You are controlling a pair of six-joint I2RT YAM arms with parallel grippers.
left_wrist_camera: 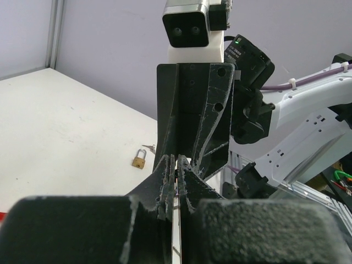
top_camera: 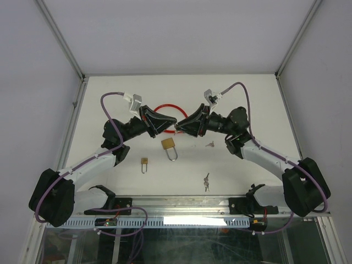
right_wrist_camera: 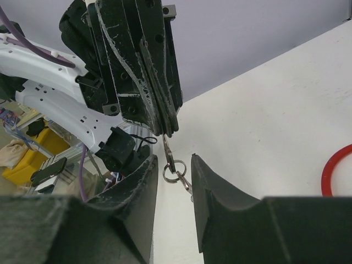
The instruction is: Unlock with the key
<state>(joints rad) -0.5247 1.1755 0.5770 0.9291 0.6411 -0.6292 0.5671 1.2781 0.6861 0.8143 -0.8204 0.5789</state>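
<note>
Left gripper [right_wrist_camera: 168, 131]: jaws pressed together on a small silver key [right_wrist_camera: 165, 146]. The free end sticks out of its tips with a steel split ring [right_wrist_camera: 171, 174] hanging off it.

Right gripper [right_wrist_camera: 173, 162]: jaws spread, one finger on each side of that ring. No contact that I can see. The two claws meet tip to tip above the white table [top_camera: 110, 110].

This reads to me as a hand-over or regrip. To do it well:
- Right should close on the flat of the key, not on the ring. A ring pinch would let the key swivel.
- Left holds firm until right has clamped, then opens.
- Leave the blade sticking out clear of the pads. I can't tell which end left has buried.

Outward from the claws:
- Larger brass padlock with steel shackle [top_camera: 169, 144]: flat on the table, just on the base side of the meeting point.
- Smaller brass padlock [top_camera: 144, 162]: further that way, on the left claw's side.
- Loose keys [top_camera: 209, 144]: beside the right claw's wrist.
- Another bunch [top_camera: 206, 181]: nearer the bases.
- Red loop [top_camera: 165, 105]: beyond the claws.

I can't tell which lock this key fits.
</note>
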